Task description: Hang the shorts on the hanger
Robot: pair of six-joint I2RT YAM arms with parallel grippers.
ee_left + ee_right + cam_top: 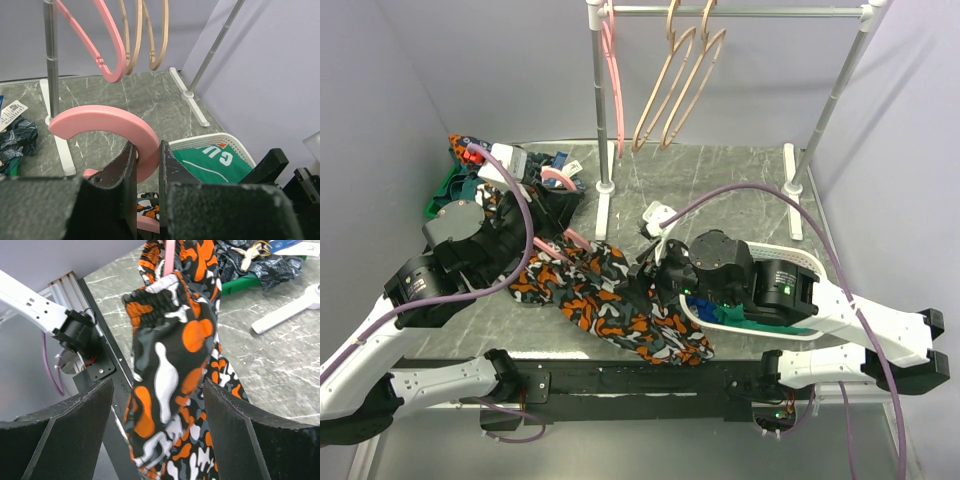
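Observation:
The shorts [610,305], printed in orange, black, grey and white, drape across the table's front and hang over the lower bar of the pink hanger [575,238]. My left gripper [558,205] is shut on the hanger's neck just below its hook [100,120]. In the left wrist view the left gripper [147,165] pinches the pink plastic, with a bit of the shorts [147,206] below. My right gripper [650,268] is open. In the right wrist view the right gripper [157,430] straddles the hanging shorts [175,355] without gripping them. The pink bar [170,255] shows above.
A clothes rack [600,100] at the back holds another pink hanger [612,70] and two beige hangers [680,85]. A white basket [800,262] with a green jersey [212,161] lies under the right arm. A pile of clothes [470,185] lies back left.

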